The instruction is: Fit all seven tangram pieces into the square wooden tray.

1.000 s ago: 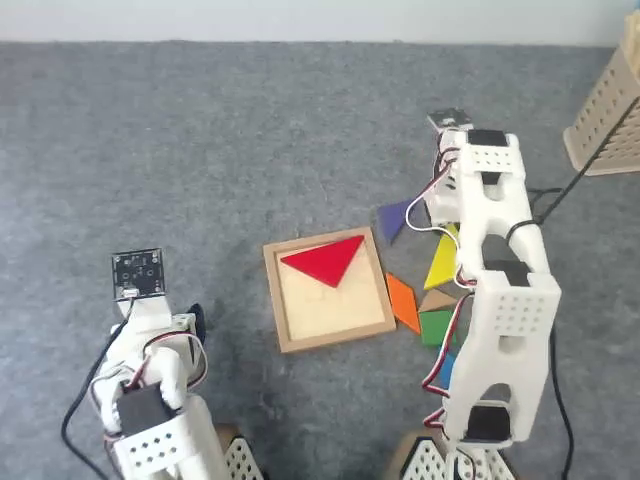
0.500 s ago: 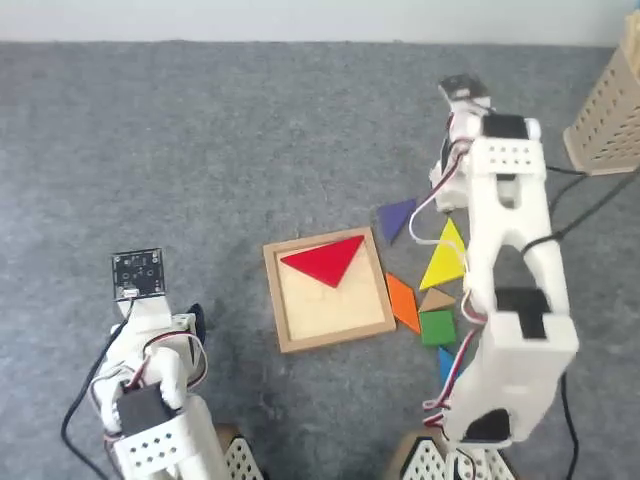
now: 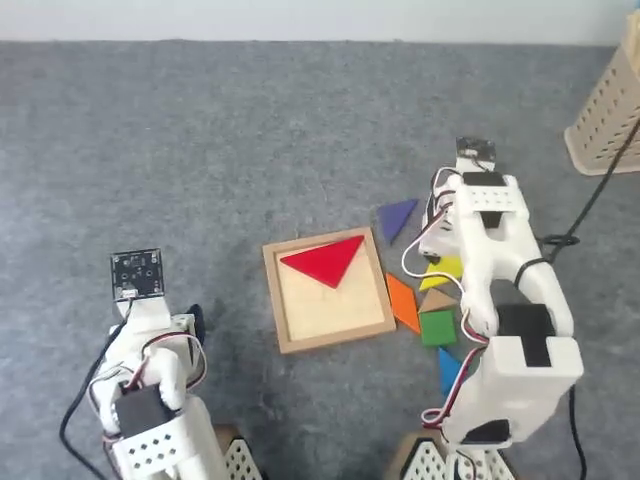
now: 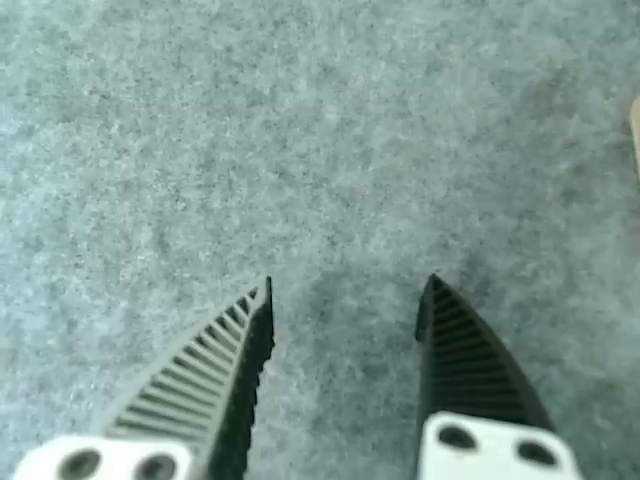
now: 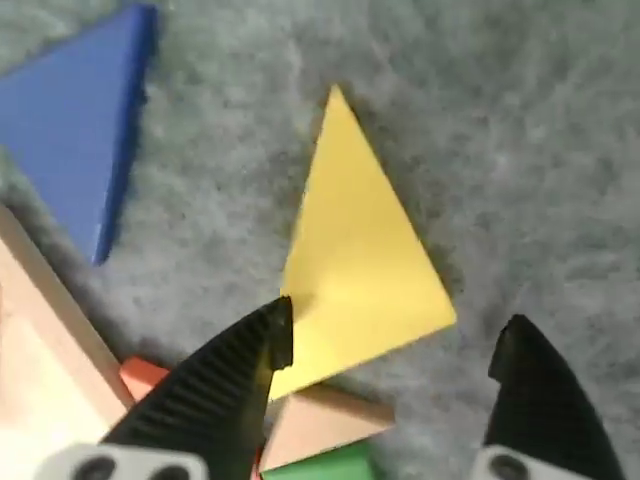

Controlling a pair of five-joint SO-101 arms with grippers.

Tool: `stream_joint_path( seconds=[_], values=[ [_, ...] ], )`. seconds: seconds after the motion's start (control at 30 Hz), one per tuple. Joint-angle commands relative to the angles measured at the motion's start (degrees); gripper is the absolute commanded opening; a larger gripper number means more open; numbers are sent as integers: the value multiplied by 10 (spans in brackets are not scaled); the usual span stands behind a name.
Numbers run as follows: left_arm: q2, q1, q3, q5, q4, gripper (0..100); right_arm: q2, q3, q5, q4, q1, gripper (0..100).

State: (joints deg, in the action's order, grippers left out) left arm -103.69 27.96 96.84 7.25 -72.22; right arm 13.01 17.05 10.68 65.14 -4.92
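The square wooden tray (image 3: pixel 273 296) lies mid-table with a red triangle (image 3: pixel 325 260) in its far part. To its right lie a purple triangle (image 3: pixel 397 215), an orange parallelogram (image 3: pixel 403 302), a small tan triangle (image 3: pixel 436 298), a green square (image 3: pixel 436 327) and a blue piece (image 3: pixel 449 370). The right arm (image 3: pixel 487 215) hangs over the yellow triangle (image 3: pixel 443 270), hiding much of it. My right gripper (image 5: pixel 400 335) is open just above the yellow triangle (image 5: pixel 360 265), one finger over its edge. My left gripper (image 4: pixel 345 295) is open over bare carpet at the near left.
A beige perforated basket (image 3: pixel 610 105) stands at the far right edge. In the right wrist view the purple triangle (image 5: pixel 80 120), tray corner (image 5: pixel 30 320) and tan triangle (image 5: pixel 320 420) crowd around the yellow one. Grey carpet covers the table.
The right arm swung out past the yellow triangle, then drew back and lowered over it, so it now covers much of that piece. The left arm stayed still.
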Motion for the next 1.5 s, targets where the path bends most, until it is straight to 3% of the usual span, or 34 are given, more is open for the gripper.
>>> stream_joint_path(
  seconds=[0.0,0.47,0.67,0.87,1.47],
  values=[
    [-7,-4,-3,-5,-2,225,-44,11,6,-27,-9,312],
    [-7,-4,-3,-5,-2,225,28,-7,4,-44,-7,310],
    [-7,-4,-3,-5,-2,225,36,-10,4,-44,-7,210],
    [-7,-4,-3,-5,-2,225,35,-11,4,-44,-7,199],
    [-7,-4,-3,-5,-2,225,-174,69,-59,-49,-8,203]
  ],
)
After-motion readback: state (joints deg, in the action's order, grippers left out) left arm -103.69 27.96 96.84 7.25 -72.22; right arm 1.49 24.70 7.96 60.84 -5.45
